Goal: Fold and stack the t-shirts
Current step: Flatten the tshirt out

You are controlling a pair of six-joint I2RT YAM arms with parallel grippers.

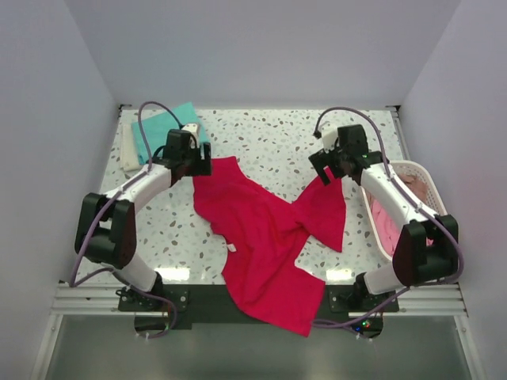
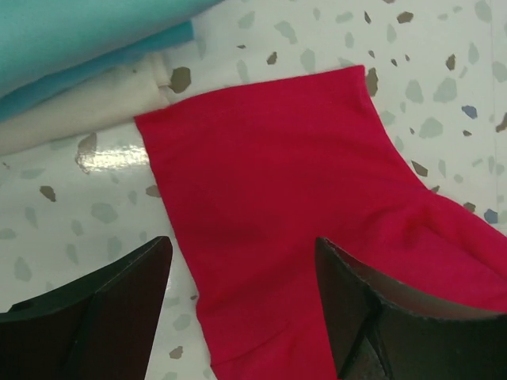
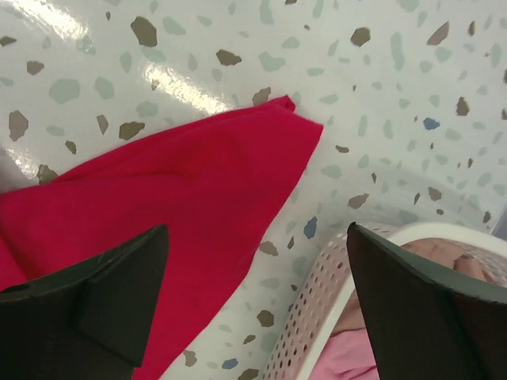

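Black-fingered and holding nothing, the left end effector (image 2: 242, 261) is standing with its jaws wide apart over a sleeve of the crimson t-shirt (image 2: 269, 198), which is lying flat on the speckled surface (image 1: 269, 134) (whether the tips are touching the cloth is hard to tell). Just beyond the sleeve's hem, a folded teal t-shirt (image 2: 79, 39) is resting on a cream t-shirt (image 2: 71, 111), both cut off by the wrist view's edge.

The right end effector (image 3: 257, 237) is also gaping wide and gripping nothing, hovering above the crimson shirt's other pointed corner and the rim of the white mesh basket (image 3: 317, 317). Pink t-shirts (image 3: 348, 356) are lying bunched inside the basket, partly hidden by one finger.

From above, the crimson shirt is sprawling crumpled across the middle of the surface, its lower part hanging past the near edge between the arm bases.
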